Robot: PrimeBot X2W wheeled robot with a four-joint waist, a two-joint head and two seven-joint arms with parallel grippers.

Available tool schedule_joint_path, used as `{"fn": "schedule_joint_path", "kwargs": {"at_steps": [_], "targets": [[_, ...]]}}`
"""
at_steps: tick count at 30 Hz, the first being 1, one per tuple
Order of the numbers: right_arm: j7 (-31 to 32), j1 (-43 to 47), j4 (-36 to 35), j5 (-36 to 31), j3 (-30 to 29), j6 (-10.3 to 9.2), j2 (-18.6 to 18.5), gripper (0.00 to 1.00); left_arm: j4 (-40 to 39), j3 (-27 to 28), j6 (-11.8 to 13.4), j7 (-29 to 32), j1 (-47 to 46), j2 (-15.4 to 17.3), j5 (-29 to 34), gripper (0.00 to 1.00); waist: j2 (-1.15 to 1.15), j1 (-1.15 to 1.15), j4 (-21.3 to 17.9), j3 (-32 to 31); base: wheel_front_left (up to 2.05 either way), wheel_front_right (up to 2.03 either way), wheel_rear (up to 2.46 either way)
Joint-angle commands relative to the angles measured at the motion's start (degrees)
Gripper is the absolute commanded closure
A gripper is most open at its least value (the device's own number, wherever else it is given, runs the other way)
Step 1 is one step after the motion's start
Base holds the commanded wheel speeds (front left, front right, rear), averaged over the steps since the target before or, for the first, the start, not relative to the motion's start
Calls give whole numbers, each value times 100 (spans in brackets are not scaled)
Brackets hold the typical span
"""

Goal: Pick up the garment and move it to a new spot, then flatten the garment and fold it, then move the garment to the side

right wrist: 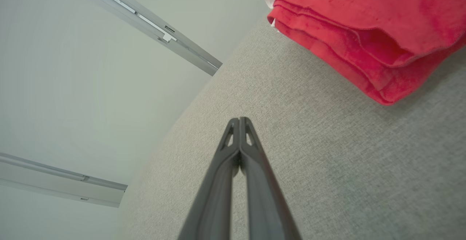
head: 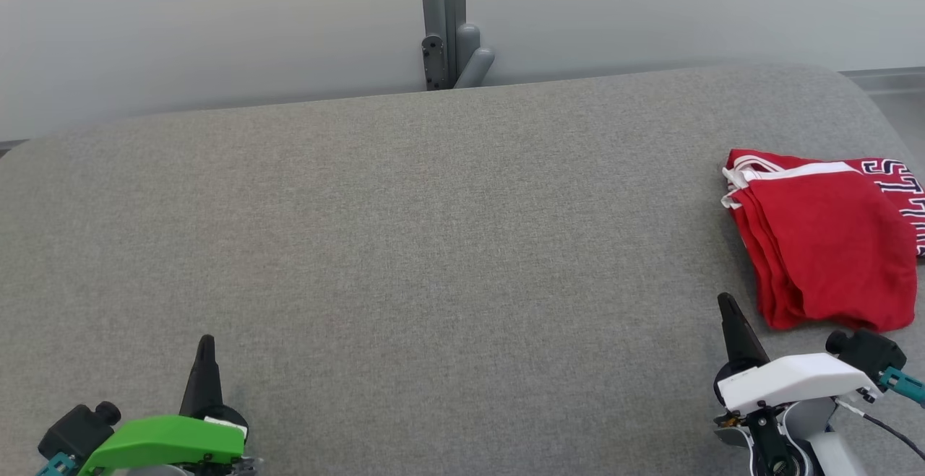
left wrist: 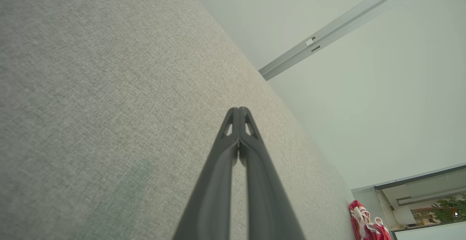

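Observation:
The garment [head: 824, 234] is red with white trim and dark lettering. It lies folded in layers at the right side of the grey padded surface [head: 433, 245]. My right gripper [head: 726, 304] hovers just left of its near corner, fingers pressed together, holding nothing. In the right wrist view the folded garment [right wrist: 367, 32] fills the upper right, apart from that shut gripper [right wrist: 239, 120]. My left gripper [head: 207, 342] sits at the lower left over bare fabric, shut and empty. The left wrist view shows this gripper [left wrist: 239, 110] shut, with the garment [left wrist: 366, 223] small at the far lower right.
A pale wall runs behind the surface, with a grey post and bracket [head: 444, 24] at the back centre. The surface's far edge curves down at both rear corners. A doorway with a green plant [left wrist: 449, 211] appears in the left wrist view.

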Motion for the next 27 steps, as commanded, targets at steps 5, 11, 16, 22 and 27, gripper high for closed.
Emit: {"fn": "schedule_joint_path", "kwargs": {"at_steps": [5,11,16,22,27], "targets": [[125,-86,-132,482,-74,-1,-27,100,-104,52,-26,122,-179,34,-452,100,16,0,14,-13,0,0,0],[226,-86,-177,881,-125,-1,-29,100,-146,87,-38,224,-202,37,-817,100,18,0,29,-27,0,0,0],[309,-86,-209,1200,-165,-1,-30,100,-178,114,-47,301,-219,39,-1103,100,20,0,41,-38,0,0,0],[401,-86,-249,1559,-211,-1,-32,100,-208,140,-58,395,-244,41,-1427,100,21,0,56,-52,0,0,0],[474,-85,-277,1848,-250,-1,-34,100,-231,160,-59,467,-261,42,-1680,100,23,0,68,-64,0,0,0]]}}
